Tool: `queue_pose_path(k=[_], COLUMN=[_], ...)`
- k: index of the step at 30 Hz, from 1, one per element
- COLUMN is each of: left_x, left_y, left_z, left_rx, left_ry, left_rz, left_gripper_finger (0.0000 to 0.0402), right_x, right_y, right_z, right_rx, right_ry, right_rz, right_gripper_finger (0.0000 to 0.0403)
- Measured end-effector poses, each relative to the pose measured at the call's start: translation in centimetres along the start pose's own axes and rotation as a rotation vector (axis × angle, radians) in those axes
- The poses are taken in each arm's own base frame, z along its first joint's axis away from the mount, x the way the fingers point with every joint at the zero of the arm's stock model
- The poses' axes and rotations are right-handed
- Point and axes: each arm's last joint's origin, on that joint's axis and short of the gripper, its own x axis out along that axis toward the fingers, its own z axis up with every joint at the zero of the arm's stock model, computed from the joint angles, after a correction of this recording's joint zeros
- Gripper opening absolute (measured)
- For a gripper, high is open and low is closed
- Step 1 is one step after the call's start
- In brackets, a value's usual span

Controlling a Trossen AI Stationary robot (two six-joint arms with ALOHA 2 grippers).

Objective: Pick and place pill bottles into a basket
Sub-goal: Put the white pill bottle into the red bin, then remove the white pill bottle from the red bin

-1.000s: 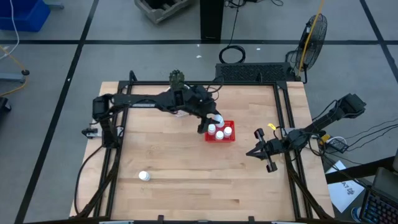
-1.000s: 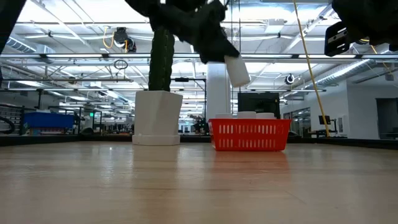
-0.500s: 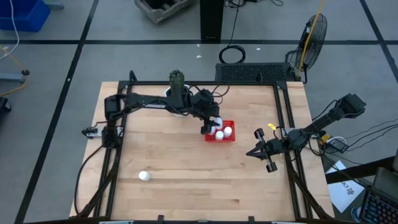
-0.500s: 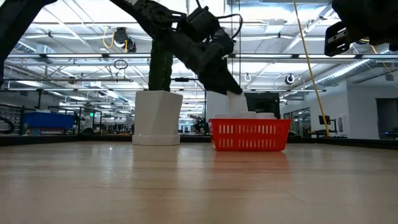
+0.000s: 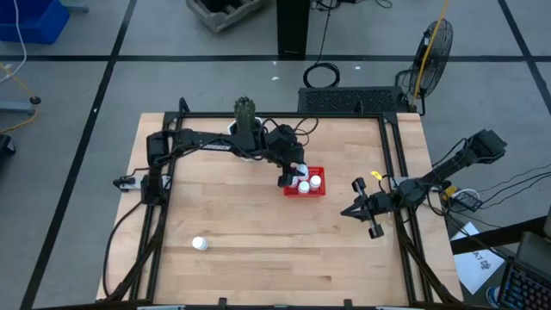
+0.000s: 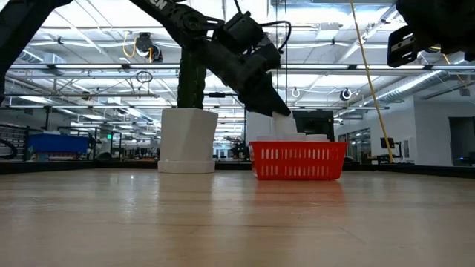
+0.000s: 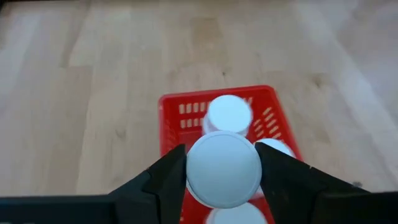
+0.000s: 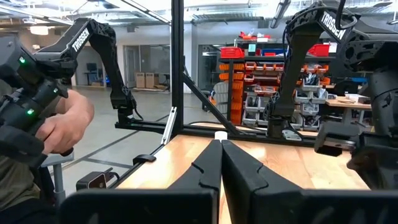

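- A lone pill bottle lies on the wooden table near its front edge, well apart from everything else.
- The right gripper waits at the table's right side, fingers pressed together on nothing.
- The left gripper clamps a held pill bottle over the red basket, which contains other bottles.
- Behind stands a white cactus pot.

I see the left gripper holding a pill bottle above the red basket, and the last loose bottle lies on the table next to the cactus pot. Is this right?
Not quite. The left gripper does hold a pill bottle above the red basket, but the loose bottle lies far from the cactus pot, alone near the table's front left, as the high view shows.
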Motion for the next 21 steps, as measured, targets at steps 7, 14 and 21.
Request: queue_pose_path(k=[7, 14, 21], left_x=[1.1, 1.7, 1.7], left_y=[0.2, 0.3, 0.2], left_z=[-0.3, -1.0, -1.0], left_rx=[0.006, -0.019, -0.025], left_ry=[-0.026, 0.005, 0.006], left_rz=[0.001, -0.006, -0.006], left_gripper_finger=[0.0164, 0.0192, 0.0227], right_x=[0.0, 0.0, 0.0], right_y=[0.0, 0.0, 0.0], right_z=[0.0, -0.1, -0.1], right_rx=[-0.001, -0.001, -0.001], right_ry=[0.004, 0.006, 0.006], right_rz=[0.0, 0.0, 0.001], right_gripper_finger=[0.0004, 0.0004, 0.0004])
